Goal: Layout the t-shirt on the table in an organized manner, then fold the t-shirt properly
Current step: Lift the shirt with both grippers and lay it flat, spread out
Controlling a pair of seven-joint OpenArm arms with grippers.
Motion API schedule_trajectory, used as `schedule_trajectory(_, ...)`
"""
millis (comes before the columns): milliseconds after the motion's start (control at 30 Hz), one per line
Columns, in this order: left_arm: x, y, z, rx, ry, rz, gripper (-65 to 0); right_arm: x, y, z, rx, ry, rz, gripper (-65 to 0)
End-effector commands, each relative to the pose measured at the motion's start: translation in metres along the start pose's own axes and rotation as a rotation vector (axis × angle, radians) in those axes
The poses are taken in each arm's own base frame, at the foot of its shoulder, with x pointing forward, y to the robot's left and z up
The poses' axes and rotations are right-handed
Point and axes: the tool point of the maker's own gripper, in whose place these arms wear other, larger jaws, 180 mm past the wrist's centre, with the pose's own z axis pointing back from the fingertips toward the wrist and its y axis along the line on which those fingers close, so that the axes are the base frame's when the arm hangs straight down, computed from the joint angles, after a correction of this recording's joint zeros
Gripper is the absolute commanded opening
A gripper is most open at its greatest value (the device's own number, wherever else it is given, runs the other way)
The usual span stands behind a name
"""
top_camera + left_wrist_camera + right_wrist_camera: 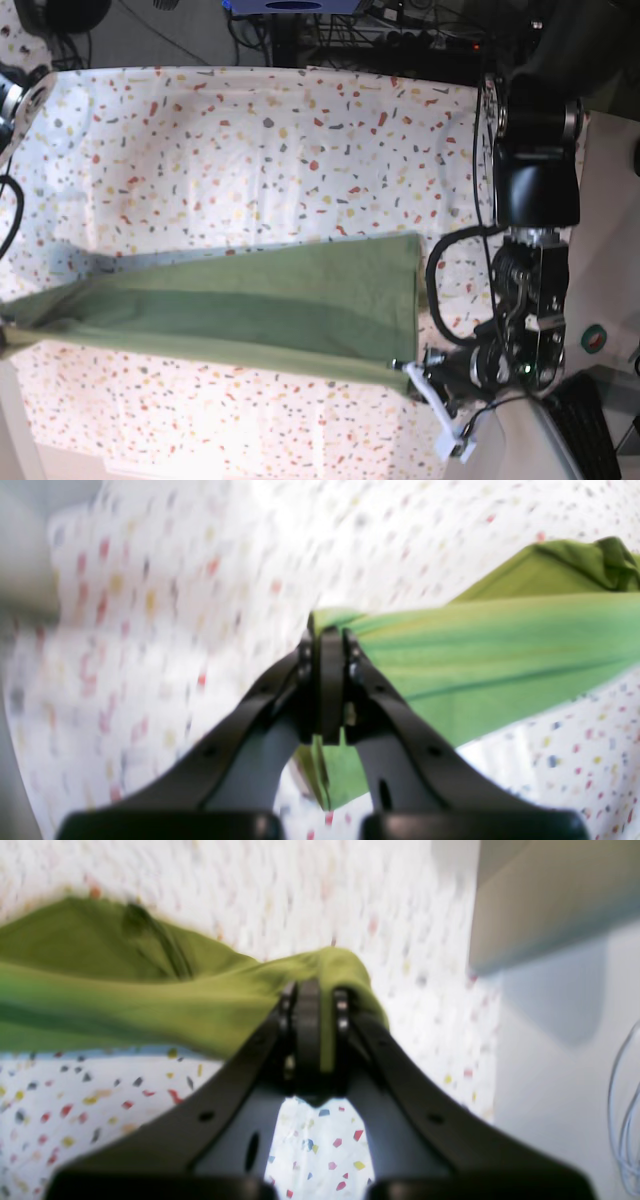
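Note:
The olive-green t-shirt (250, 300) is stretched as a long band across the speckled table (250, 140), from the base view's left edge to right of centre. My left gripper (327, 632) is shut on a bunched edge of the t-shirt (500, 650), held a little above the cloth. In the base view this gripper (402, 367) sits at the shirt's lower right corner. My right gripper (312, 990) is shut on the other end of the t-shirt (150, 995), with fabric draped over its fingertips. A fold bunches behind each grip.
The left arm's black body (535, 150) stands along the table's right side. In the right wrist view, a plain grey-white surface (550, 1080) borders the table, with a grey box (550, 900) and white cables (625, 1120). Cables and equipment lie beyond the far edge (330, 20).

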Motion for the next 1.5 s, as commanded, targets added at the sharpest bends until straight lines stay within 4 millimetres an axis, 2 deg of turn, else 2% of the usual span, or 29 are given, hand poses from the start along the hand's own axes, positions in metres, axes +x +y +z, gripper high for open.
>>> schedule_trajectory(0,0.046,-0.001,0.008,-0.003,-0.098,-0.018,-65.0,0.040,-0.016,0.010,-0.029,-0.085,0.013,-65.0)
schedule_trajectory(100,0.105,-0.010,0.010,-0.026,-0.177,-0.020,-65.0,0.098,-0.024,0.016,-0.028,-0.182,0.030,-65.0)
schedule_trajectory(167,0.152,-0.018,0.018,-0.044,-0.268,-0.023,-65.0,0.137,-0.031,0.027,-0.038,-0.272,0.040,-65.0)
schedule_trajectory(333,0.248,-0.038,0.049,-0.087,-0.430,-0.022,-65.0,0.220,-0.057,0.075,-0.144,-0.448,0.047,-65.0)
schedule_trajectory(367,0.265,-0.043,0.058,-0.098,-0.462,-0.025,-65.0,0.233,-0.062,0.088,-0.161,-0.478,0.055,-65.0)
schedule_trajectory(467,0.295,-0.048,0.083,-0.102,-0.531,-0.047,-65.0,0.260,-0.077,0.120,-0.205,-0.550,0.059,-65.0)
schedule_trajectory(533,0.303,-0.054,0.096,-0.124,-0.572,-0.049,-65.0,0.259,-0.078,0.131,-0.232,-0.547,0.081,-65.0)
schedule_trajectory(567,0.297,-0.054,0.094,-0.136,-0.572,-0.040,-65.0,0.251,-0.078,0.131,-0.244,-0.520,0.086,-65.0)
schedule_trajectory(633,0.270,-0.044,0.084,-0.130,-0.537,-0.030,-65.0,0.226,-0.080,0.129,-0.268,-0.458,0.079,-65.0)
schedule_trajectory(700,0.235,-0.040,0.068,-0.125,-0.459,-0.026,-65.0,0.192,-0.078,0.119,-0.283,-0.380,0.087,-65.0)
schedule_trajectory(733,0.213,-0.039,0.060,-0.123,-0.419,-0.025,-65.0,0.171,-0.069,0.107,-0.271,-0.333,0.090,-65.0)
schedule_trajectory(833,0.135,-0.034,0.033,-0.108,-0.298,-0.010,-65.0,0.101,-0.046,0.073,-0.226,-0.205,0.079,-65.0)
schedule_trajectory(900,0.073,-0.036,0.015,-0.114,-0.207,0.016,-65.0,0.048,-0.024,0.047,-0.166,-0.119,0.041,-65.0)
schedule_trajectory(1033,-0.046,-0.035,-0.009,-0.114,-0.013,0.083,-65.0,-0.050,0.022,0.012,-0.052,0.037,-0.017,-65.0)
schedule_trajectory(1133,-0.107,-0.036,-0.012,-0.109,0.045,0.124,-65.0,-0.107,0.049,-0.004,0.017,0.109,-0.074,-65.0)
schedule_trajectory(1300,-0.159,-0.032,-0.007,-0.093,0.114,0.143,-65.0,-0.172,0.065,-0.007,0.057,0.225,-0.130,-65.0)
schedule_trajectory(1400,-0.170,-0.029,-0.005,-0.086,0.135,0.144,-65.0,-0.188,0.067,-0.004,0.060,0.259,-0.134,-65.0)
schedule_trajectory(1467,-0.179,-0.029,-0.004,-0.085,0.151,0.150,-65.0,-0.191,0.067,-0.003,0.060,0.266,-0.136,-65.0)
